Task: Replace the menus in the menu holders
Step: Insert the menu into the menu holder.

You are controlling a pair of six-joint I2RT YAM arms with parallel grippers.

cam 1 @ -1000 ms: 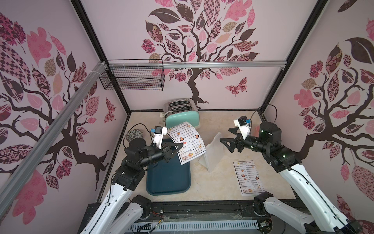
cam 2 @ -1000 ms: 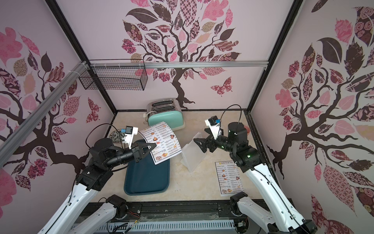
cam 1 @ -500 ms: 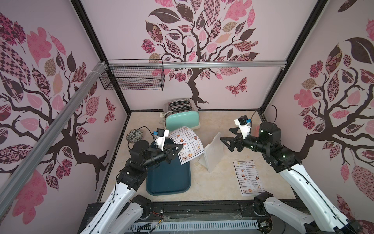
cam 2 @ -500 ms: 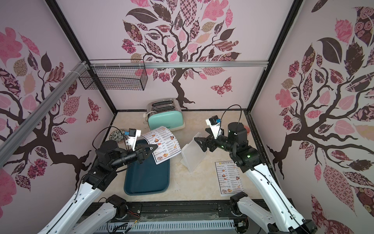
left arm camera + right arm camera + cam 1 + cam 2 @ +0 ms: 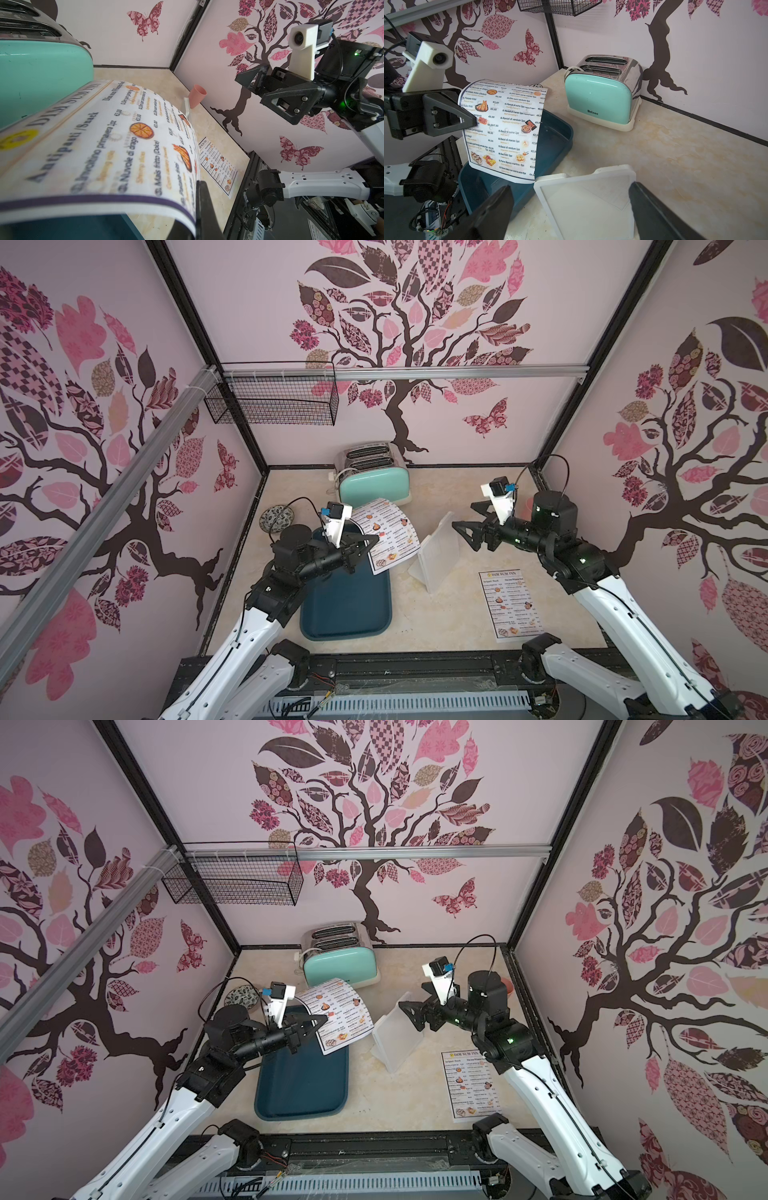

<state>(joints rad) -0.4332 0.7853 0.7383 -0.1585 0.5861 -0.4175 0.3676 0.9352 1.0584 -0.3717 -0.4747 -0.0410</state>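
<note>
Counter [image 5: 457,626]: a pale marbled top is seen, on which everything below stands or lies.
Wire basket [image 5: 274,398]: hung on the rear wall rail, above the left rear corner.
Tray [image 5: 345,610]: a dark teal tray is laid on the left half of the counter, in front of the toaster.
Toaster [image 5: 374,485]: a mint-green toaster is set against the rear wall.
Menu holder [image 5: 436,556]: stood slanted near the middle of the counter, between tray and flat menu; no sheet is seen in it.
Held menu [image 5: 390,537]: lifted off the counter and curled over, above the far end of the tray, near the holder but apart from it.
Flat menu [image 5: 509,603]: laid face up on the right front of the counter, beside the holder's foot.
Left gripper [image 5: 374,540]: pressed together on the side edge of the held menu.
Right gripper [image 5: 462,514]: jaws are spread wide and nothing is gripped; it is poised just by the holder's upper edge, and contact cannot be told.
Patterned dish [image 5: 276,517]: placed by the left wall.
Pink cup [image 5: 528,506]: placed in the right rear corner.
</note>
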